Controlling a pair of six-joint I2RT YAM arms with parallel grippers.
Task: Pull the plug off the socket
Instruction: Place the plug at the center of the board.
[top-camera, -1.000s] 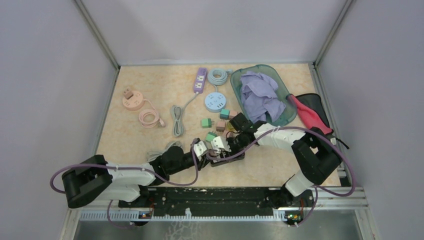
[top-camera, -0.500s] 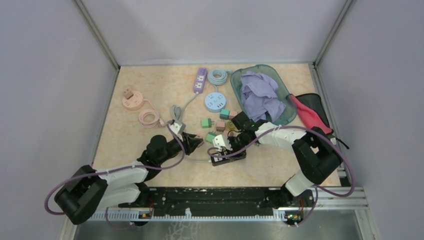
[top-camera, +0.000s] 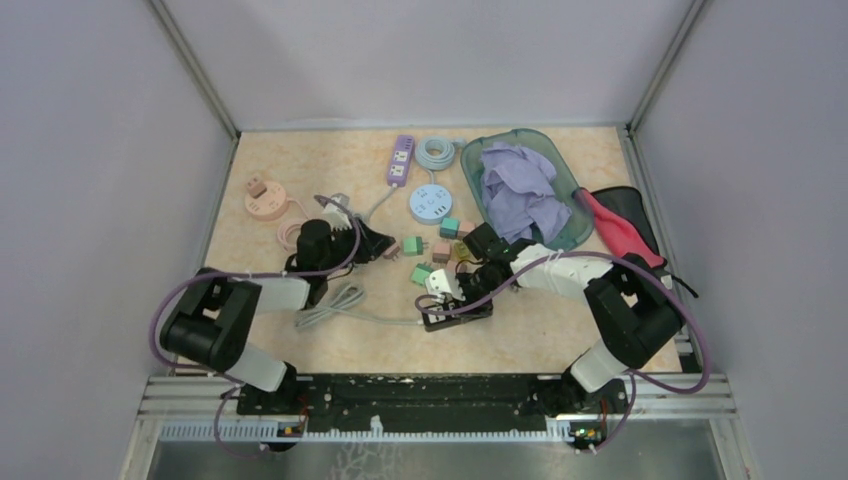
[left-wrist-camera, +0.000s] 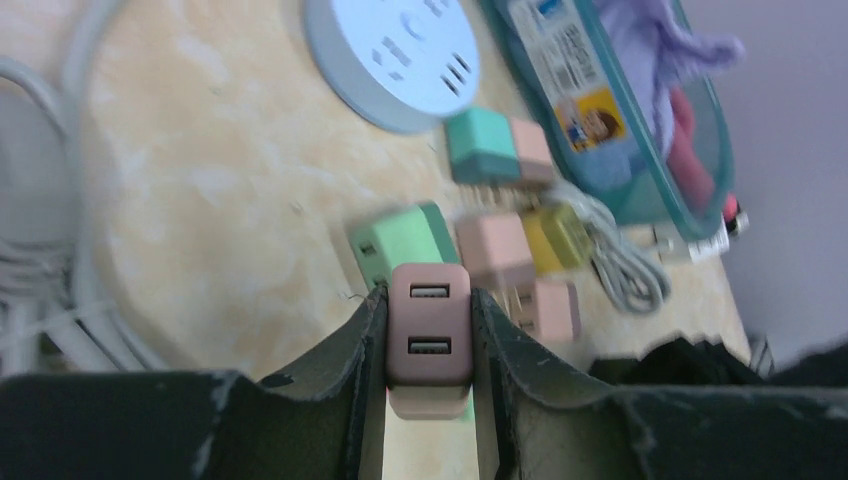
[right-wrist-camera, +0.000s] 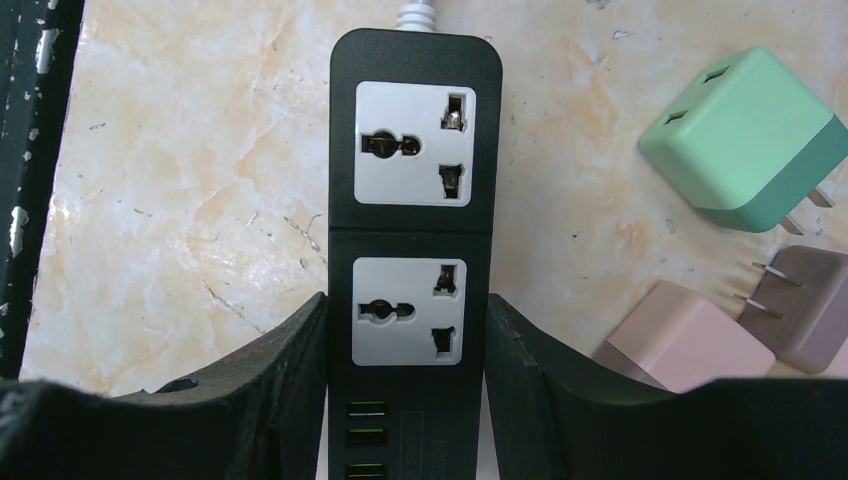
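Left gripper (left-wrist-camera: 430, 308) is clamped on the plug (left-wrist-camera: 430, 335): a boxy matte mauve block with rounded corners and two USB slots. The plug sits well apart from the strip, near loose pastel cube adapters (left-wrist-camera: 497, 248) on the beige marbled tabletop (left-wrist-camera: 200, 180). Right gripper (right-wrist-camera: 405, 345) pinches the power strip (right-wrist-camera: 415, 60): smooth black, rectangular, lying flat, with two white square socket faces. A green cube adapter (right-wrist-camera: 745, 140) lies just beside it.

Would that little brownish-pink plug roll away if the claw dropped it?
Probably not. The plug is a boxy block with flat sides, so it would likely just sit on the table. It looks hard and stiff, with no dent where the left claw pinches it. It is small, so probably light, though its smooth sides might slip.
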